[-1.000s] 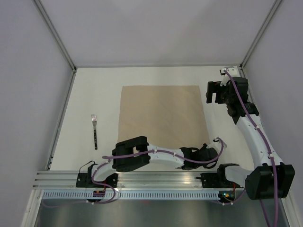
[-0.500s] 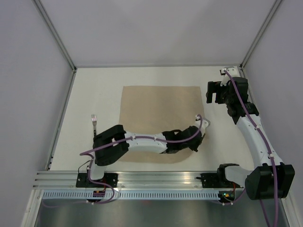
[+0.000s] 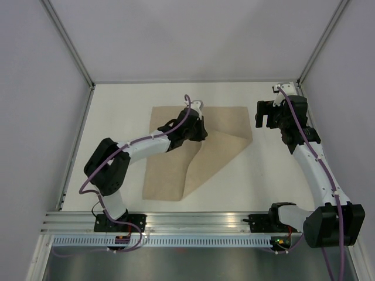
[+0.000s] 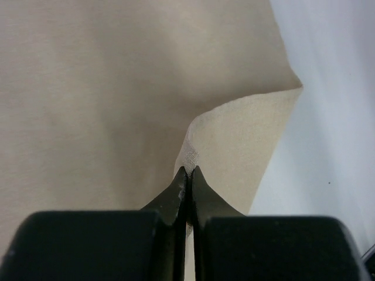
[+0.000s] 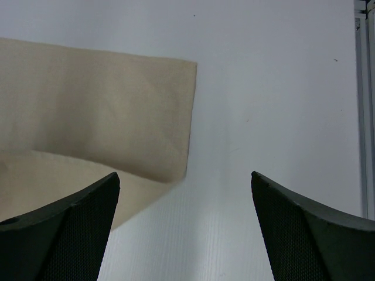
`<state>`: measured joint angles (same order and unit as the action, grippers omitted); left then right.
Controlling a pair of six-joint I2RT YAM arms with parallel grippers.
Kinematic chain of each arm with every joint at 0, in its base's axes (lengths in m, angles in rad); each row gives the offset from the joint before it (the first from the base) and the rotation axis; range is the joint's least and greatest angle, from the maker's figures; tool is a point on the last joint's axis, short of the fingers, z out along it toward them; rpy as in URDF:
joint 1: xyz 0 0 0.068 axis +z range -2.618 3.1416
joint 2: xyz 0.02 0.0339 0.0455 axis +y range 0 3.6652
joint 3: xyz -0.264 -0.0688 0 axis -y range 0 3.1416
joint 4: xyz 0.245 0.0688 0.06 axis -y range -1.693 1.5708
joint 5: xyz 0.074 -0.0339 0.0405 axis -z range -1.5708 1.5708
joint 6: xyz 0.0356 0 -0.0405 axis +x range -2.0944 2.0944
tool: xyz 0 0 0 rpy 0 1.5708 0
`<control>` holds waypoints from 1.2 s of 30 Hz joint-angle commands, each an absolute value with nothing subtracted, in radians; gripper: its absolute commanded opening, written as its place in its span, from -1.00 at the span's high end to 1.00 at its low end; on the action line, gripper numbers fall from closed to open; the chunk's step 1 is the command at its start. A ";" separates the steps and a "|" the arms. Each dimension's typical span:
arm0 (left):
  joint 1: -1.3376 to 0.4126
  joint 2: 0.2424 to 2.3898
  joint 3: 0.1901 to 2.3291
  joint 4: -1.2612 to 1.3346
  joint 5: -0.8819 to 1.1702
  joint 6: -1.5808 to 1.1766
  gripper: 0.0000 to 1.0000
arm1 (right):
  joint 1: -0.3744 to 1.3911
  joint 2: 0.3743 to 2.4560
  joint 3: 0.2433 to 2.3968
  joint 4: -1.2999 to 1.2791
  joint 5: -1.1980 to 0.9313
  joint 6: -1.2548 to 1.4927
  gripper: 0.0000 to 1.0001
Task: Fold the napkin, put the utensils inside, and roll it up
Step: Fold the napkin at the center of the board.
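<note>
my left end effector is pinched tight on a corner of the napkin, which lies mid-tabletop with that corner folded diagonally over itself. my right end effector hovers, jaws spread wide, beside the napkin's far right corner.

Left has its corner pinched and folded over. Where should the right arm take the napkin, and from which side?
Probably the far-right corner of the napkin. It lies flat in a single layer with bare table on two sides, and it is closest to the open right gripper. Come in low from the right. The left gripper holds the folded-over corner.
</note>
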<state>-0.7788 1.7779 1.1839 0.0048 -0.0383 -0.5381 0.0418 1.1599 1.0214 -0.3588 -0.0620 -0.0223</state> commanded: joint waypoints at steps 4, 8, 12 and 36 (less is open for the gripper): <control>-0.602 1.730 1.232 -0.118 0.086 -0.551 0.95 | 0.038 1.135 1.014 -0.351 -0.034 -0.017 -0.96; -0.517 1.732 1.259 -0.150 0.118 -0.537 0.95 | 0.038 1.135 1.012 -0.351 -0.035 -0.018 -0.96; -0.425 1.743 1.281 -0.170 0.159 -0.525 0.95 | 0.038 1.134 1.011 -0.351 -0.035 -0.018 -0.96; -0.239 1.966 1.578 -0.325 0.285 -0.460 0.95 | 0.040 1.147 1.005 -0.351 -0.032 -0.025 -0.96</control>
<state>-0.2443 1.9369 1.5043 -0.2909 0.2398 -0.4988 0.0414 1.1587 1.0058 -0.3588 -0.0620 -0.0227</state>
